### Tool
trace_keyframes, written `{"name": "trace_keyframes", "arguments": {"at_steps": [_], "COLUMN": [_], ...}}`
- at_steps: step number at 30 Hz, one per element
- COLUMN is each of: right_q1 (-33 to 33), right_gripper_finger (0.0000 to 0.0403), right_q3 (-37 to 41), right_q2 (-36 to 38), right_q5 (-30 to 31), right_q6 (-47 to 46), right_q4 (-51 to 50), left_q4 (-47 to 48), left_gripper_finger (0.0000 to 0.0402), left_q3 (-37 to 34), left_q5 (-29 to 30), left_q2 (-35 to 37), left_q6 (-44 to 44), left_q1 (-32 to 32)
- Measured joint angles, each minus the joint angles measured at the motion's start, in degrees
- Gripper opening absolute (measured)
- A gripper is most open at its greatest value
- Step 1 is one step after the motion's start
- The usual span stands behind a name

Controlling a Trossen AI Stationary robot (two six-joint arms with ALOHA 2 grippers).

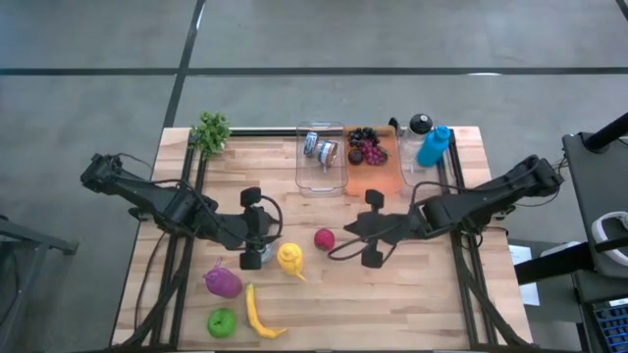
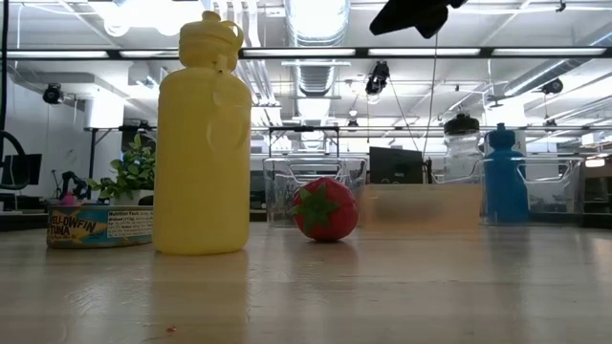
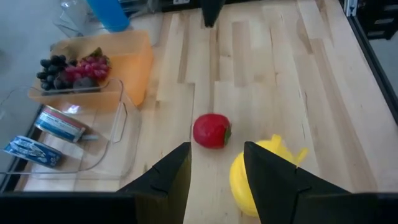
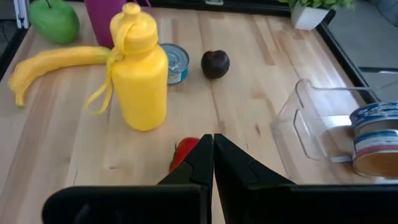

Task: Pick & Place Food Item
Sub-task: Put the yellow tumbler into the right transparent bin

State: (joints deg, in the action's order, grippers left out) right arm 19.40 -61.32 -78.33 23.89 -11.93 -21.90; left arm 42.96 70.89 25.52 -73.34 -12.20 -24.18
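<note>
Your task's most likely item, the red strawberry (image 1: 324,238), sits untouched on the bare wood near the middle of the table (image 1: 461,304); nothing has been lifted or placed yet, as far as you can judge.

Your left pincer (image 1: 253,257) hangs over the left-centre of the table with its jaws partly spread and nothing between them. In the left wrist view the strawberry (image 3: 211,130) lies ahead in the gap, well short of the fingers (image 3: 166,177), with the yellow bottle (image 3: 258,179) crowding one side.

Your right pincer (image 1: 372,257) hovers just right of the strawberry, jaws pressed together and empty. In the right wrist view the strawberry (image 4: 184,153) peeks out from behind that closed tip.

Toward the far edge stand the likely destinations: a clear bin (image 1: 321,169) already holding tins, and an orange tray (image 1: 378,173) already holding grapes. You cannot tell from the task wording which is meant.

Near the front left corner you still have other things lying loose: a purple bottle (image 1: 223,282), a banana (image 1: 257,314) and a green apple (image 1: 222,322). A tin (image 4: 173,61) and a dark plum (image 4: 215,64) rest beyond the yellow bottle.

So you are at the approach stage: grasp, carry and release all remain.
</note>
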Motion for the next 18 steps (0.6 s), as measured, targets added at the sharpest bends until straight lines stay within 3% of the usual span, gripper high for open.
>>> {"name": "trace_keyframes", "arguments": {"at_steps": [6,18], "right_q1": [0.2,1.4], "right_gripper_finger": [0.0008,0.0008], "right_q3": [0.1,2.9], "right_q2": [-2.5,-4.9], "right_q5": [0.0,-2.0], "right_q6": [-0.3,-1.4], "right_q4": [3.8,10.0], "left_q4": [1.1,-2.1], "left_gripper_finger": [0.0147,0.0145], "left_q3": [-0.6,-9.7], "left_q5": [-5.0,-9.7], "left_q2": [0.0,0.0], "left_q6": [0.0,-4.7], "left_q1": [0.0,0.0]}}
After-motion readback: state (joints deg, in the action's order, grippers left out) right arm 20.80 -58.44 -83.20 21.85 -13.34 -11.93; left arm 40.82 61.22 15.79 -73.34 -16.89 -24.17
